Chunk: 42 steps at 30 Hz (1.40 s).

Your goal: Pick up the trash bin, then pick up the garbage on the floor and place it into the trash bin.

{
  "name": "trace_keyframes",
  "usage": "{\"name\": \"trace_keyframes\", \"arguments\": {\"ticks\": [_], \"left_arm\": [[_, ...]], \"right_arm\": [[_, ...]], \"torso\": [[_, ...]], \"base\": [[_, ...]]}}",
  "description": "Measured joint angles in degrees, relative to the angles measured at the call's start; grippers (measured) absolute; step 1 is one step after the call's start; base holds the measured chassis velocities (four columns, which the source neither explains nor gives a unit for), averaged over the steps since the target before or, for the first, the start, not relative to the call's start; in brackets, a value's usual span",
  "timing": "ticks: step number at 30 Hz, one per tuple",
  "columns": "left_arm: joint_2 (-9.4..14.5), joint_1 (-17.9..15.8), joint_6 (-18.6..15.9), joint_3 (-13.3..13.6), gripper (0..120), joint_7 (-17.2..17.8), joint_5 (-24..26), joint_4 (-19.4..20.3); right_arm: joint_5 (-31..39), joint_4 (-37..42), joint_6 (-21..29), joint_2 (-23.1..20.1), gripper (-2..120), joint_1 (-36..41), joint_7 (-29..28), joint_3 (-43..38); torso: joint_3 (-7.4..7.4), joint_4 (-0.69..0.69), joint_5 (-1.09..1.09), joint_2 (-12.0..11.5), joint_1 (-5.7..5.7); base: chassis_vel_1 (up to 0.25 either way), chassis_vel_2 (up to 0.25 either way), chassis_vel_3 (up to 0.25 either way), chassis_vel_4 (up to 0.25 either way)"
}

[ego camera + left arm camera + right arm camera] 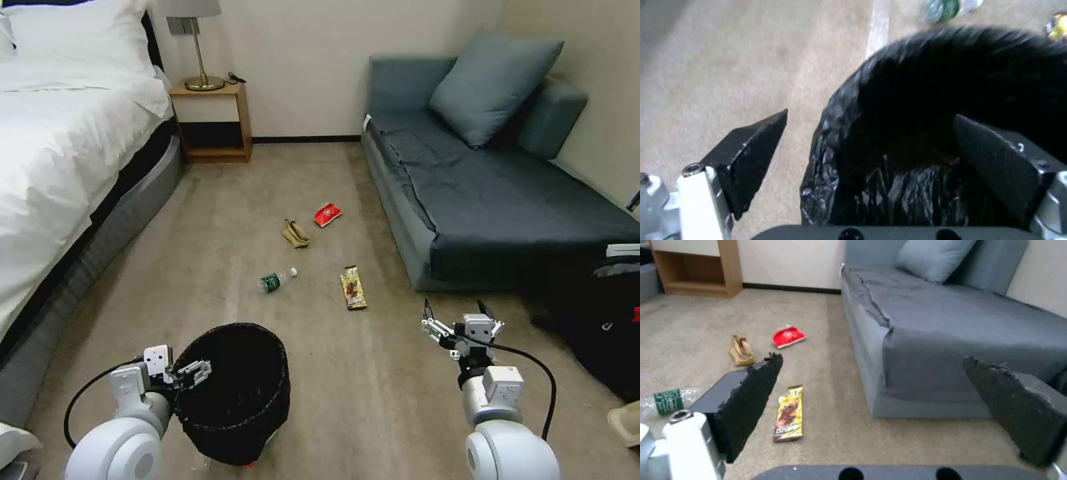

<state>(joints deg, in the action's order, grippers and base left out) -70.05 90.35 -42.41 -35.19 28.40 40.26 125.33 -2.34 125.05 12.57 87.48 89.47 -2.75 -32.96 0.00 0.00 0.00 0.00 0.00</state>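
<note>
The trash bin (233, 390) stands on the carpet (373, 400) low in the head view, in front of the robot on its left side. It has a black liner (871, 186), and its inside looks dark; what is in it cannot be told. The left gripper (189, 373) is at the bin's rim, with its fingers spread wide, one outside the rim and one over the liner, not clenched on it.

The right gripper (459, 319) hangs above bare carpet, fingers apart and holding nothing.

The garbage lies farther ahead on the floor: the bottle (277, 280), the snack wrapper (353, 287), the paper bag (295, 234) and the red packet (327, 214), all apart from each other. They lie in the open strip between the bed (60, 173) and the sofa (493, 193). A black backpack (600, 327) sits near the right arm.
</note>
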Motion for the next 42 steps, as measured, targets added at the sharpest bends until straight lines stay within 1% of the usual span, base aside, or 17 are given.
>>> {"name": "trace_keyframes", "arguments": {"ticks": [7,8,9,12,13,16,17,19,20,22,24,25,27,31,32,34,42], "left_arm": [[0.0,-0.9,0.1,0.5,97,0.2,1.5,-3.5],[0.0,-1.0,0.1,0.6,93,0.2,1.7,-3.7],[0.0,-1.0,0.1,0.6,93,0.2,1.7,-3.7],[-0.1,-1.4,0.2,1.0,77,0.2,2.2,-4.7],[-0.1,-1.4,0.2,1.0,77,0.2,2.2,-4.7],[-0.1,-1.5,0.2,1.1,63,0.2,2.5,-5.1],[-0.1,-1.5,0.2,1.1,63,0.2,2.5,-5.1],[-0.2,-1.4,0.2,1.1,54,0.2,2.8,-5.2],[-0.2,-1.4,0.2,1.1,54,0.2,2.8,-5.2],[-0.3,-1.2,0.2,1.1,44,0.2,2.9,-5.3],[-0.3,-1.1,0.2,1.1,43,0.3,3.0,-5.3],[-0.3,-1.0,0.2,1.0,32,0.3,3.1,-5.4],[-0.4,-0.8,0.2,1.0,29,0.3,3.2,-5.4],[-0.7,-0.2,0.4,0.5,10,0.3,3.3,-5.6],[-0.7,-0.2,0.4,0.5,10,0.3,3.3,-5.6],[-1.0,0.0,0.6,0.5,3,0.1,3.5,-5.6],[-1.5,0.1,0.6,0.1,3,-0.1,3.5,-5.9]], "right_arm": [[0.0,-0.5,0.1,0.0,100,-0.4,0.0,-0.1],[0.0,-0.6,0.1,0.0,100,-0.5,0.0,-0.1],[0.0,-0.6,0.1,0.0,100,-0.5,0.0,-0.1],[-0.1,-0.9,0.2,0.0,100,-0.8,0.0,-0.1],[-0.1,-0.9,0.2,0.0,100,-0.8,0.0,-0.1],[-0.1,-1.2,0.2,0.0,100,-1.0,0.0,-0.2],[-0.1,-1.2,0.2,0.0,100,-1.0,0.0,-0.2],[-0.1,-1.3,0.2,-0.1,100,-1.1,0.0,-0.2],[-0.1,-1.3,0.2,-0.1,100,-1.1,0.0,-0.2],[-0.1,-1.3,0.2,-0.1,100,-1.1,0.0,-0.3],[-0.1,-1.4,0.1,-0.1,100,-1.1,0.0,-0.3],[-0.1,-1.4,0.1,-0.1,100,-1.1,0.0,-0.3],[-0.1,-1.4,0.1,-0.2,100,-1.1,0.0,-0.3],[-0.1,-1.6,-0.3,-0.3,100,-0.9,0.0,-0.3],[-0.1,-1.6,-0.3,-0.3,100,-0.9,0.0,-0.3],[0.0,-1.6,-0.4,-0.4,100,-0.8,0.0,-0.3],[1.2,-1.7,-0.5,-1.0,100,-0.8,-0.3,-0.2]], "torso": [[0.00,0.00,0.00,0.0,0.00],[0.00,0.00,0.00,0.0,0.00],[0.00,0.00,0.00,0.0,0.00],[0.00,0.00,0.00,0.0,0.00],[0.00,0.00,0.00,0.0,0.00],[0.00,0.00,0.00,0.0,0.00],[0.00,0.00,0.00,0.0,0.00],[0.00,0.00,0.01,0.0,0.00],[0.00,0.00,0.01,0.0,0.00],[0.00,0.00,0.01,0.0,0.01],[0.00,0.00,0.01,0.0,0.00],[0.00,0.00,0.01,0.0,0.00],[0.00,0.00,0.01,0.0,0.00],[0.00,0.01,0.03,0.0,0.00],[0.00,0.01,0.03,0.0,0.00],[0.00,0.01,0.03,0.0,0.00],[-0.01,0.01,0.02,0.0,0.00]], "base": [[0.000,0.000,0.000,0.000],[0.000,0.000,0.000,0.000],[0.000,0.000,0.000,0.000],[0.000,0.000,0.000,0.000],[0.000,0.000,0.000,0.000],[0.000,0.000,0.000,0.000],[0.000,0.000,0.000,0.000],[0.000,0.000,0.000,0.000],[0.000,0.000,0.000,0.000],[0.000,0.000,0.000,0.000],[0.000,0.000,0.000,0.000],[0.000,0.000,0.000,0.000],[0.000,0.000,0.000,0.000],[0.000,0.000,0.000,0.000],[0.000,0.000,0.000,0.000],[0.000,0.000,0.000,0.000],[0.000,0.000,0.000,0.000]]}}
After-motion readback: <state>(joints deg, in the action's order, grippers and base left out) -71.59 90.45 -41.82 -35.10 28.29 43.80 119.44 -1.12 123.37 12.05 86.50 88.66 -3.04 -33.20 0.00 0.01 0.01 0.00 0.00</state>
